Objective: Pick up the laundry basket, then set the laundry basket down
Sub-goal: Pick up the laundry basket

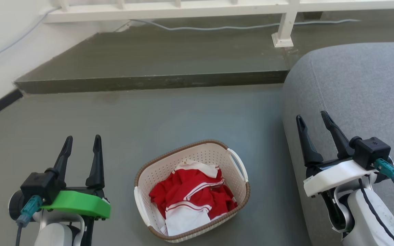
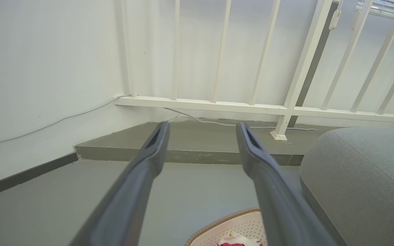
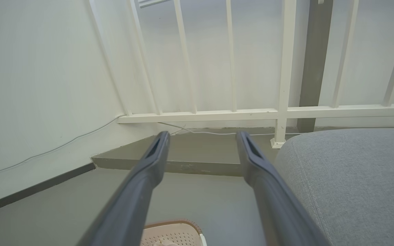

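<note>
Basket [image 1: 164, 169] on the floor [image 1: 183, 112], at 6 o'clock in the head view, holding clothes [image 1: 190, 193]. Probably light, stiff plastic, best taken by the handles [image 1: 238, 163] at its 2 and 8 o'clock. Left gripper [image 1: 83, 137], parted and empty, has it at 4 o'clock. Right gripper [image 1: 311, 116], also parted and empty, has it at 8 o'clock. Both are apart from it.

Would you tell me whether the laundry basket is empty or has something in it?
Not empty: the laundry basket holds crumpled red-and-white clothing, seen through its open top.

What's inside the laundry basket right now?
A heap of red and white clothing lies inside the laundry basket. It covers most of the basket's bottom, so anything beneath the heap cannot be seen.
</note>
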